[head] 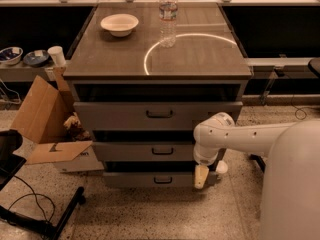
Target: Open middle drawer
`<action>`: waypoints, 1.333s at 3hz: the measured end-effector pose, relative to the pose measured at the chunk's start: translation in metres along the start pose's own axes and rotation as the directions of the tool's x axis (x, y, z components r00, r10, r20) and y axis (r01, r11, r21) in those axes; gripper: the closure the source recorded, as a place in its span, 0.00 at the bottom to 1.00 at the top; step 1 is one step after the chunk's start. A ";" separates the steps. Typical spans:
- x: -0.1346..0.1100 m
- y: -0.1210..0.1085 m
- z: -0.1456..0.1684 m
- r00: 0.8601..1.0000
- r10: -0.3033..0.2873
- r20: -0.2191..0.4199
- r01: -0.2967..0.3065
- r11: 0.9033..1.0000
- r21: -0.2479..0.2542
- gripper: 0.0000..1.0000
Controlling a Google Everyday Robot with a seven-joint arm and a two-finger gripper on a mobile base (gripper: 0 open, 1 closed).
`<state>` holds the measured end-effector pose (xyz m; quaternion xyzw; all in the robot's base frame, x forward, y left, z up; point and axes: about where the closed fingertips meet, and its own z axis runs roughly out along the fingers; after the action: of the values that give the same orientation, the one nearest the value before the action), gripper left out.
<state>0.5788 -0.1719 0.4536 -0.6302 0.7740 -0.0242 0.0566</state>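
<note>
Grey metal middle drawer, flat medium-height front, sits second in stack under grey counter. Stiff, slides straight, moderate pull likely. Take hold at small dark loop handle, centre. White-armed gripper hangs low at right, beside slim bottom drawer; spread or closed, cannot tell.

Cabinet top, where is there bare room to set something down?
The cabinet top is bare across its front strip and its right half, right of the water bottle. The back left holds the bowl. Passing a hand at the middle drawer is tighter on the right, where the gripper hangs low beside the drawer fronts.
</note>
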 end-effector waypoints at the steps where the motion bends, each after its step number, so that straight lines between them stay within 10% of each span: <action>1: -0.004 -0.017 0.009 1.000 -0.004 -0.013 0.004 1.000 0.008 0.00; 2: -0.011 -0.026 0.018 1.000 -0.006 -0.012 0.006 1.000 -0.003 0.00; 4: -0.013 -0.024 0.030 1.000 0.003 -0.012 -0.003 1.000 -0.027 0.39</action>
<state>0.6084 -0.1636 0.4272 -0.6296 0.7755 -0.0173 0.0432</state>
